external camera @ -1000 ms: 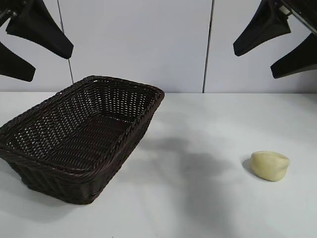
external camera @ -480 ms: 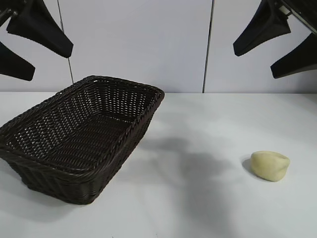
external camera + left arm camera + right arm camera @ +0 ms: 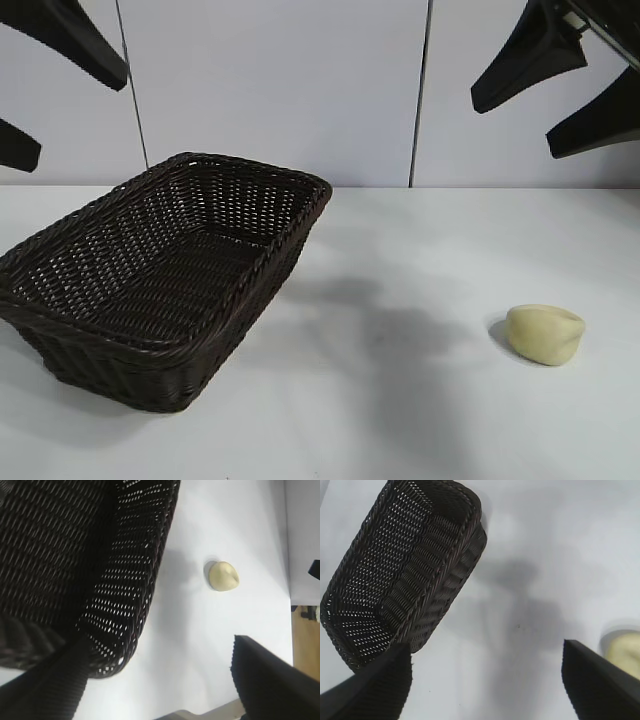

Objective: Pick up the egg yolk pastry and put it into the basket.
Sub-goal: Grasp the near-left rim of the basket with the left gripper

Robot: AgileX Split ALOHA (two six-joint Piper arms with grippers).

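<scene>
The egg yolk pastry [image 3: 545, 333], a small pale cream-yellow lump, lies on the white table at the right, apart from everything. It also shows as the pastry [image 3: 223, 576] in the left wrist view, and the pastry [image 3: 626, 649] sits partly behind a finger in the right wrist view. The dark woven basket [image 3: 110, 375] stands at the left with nothing in it. My left gripper [image 3: 80, 118] hangs high above the basket's left end, open and holding nothing. My right gripper [image 3: 512, 128] hangs high at the upper right, above and behind the pastry, open and holding nothing.
The white table [image 3: 400, 420] stretches bare between basket and pastry. A pale panelled wall [image 3: 280, 90] closes off the back. In the left wrist view the table's edge and a strip of wooden floor [image 3: 305, 645] lie beyond the pastry.
My left gripper has risen and drifted a little leftward in the exterior view. The right gripper, the pastry and the basket have stayed where they were.
</scene>
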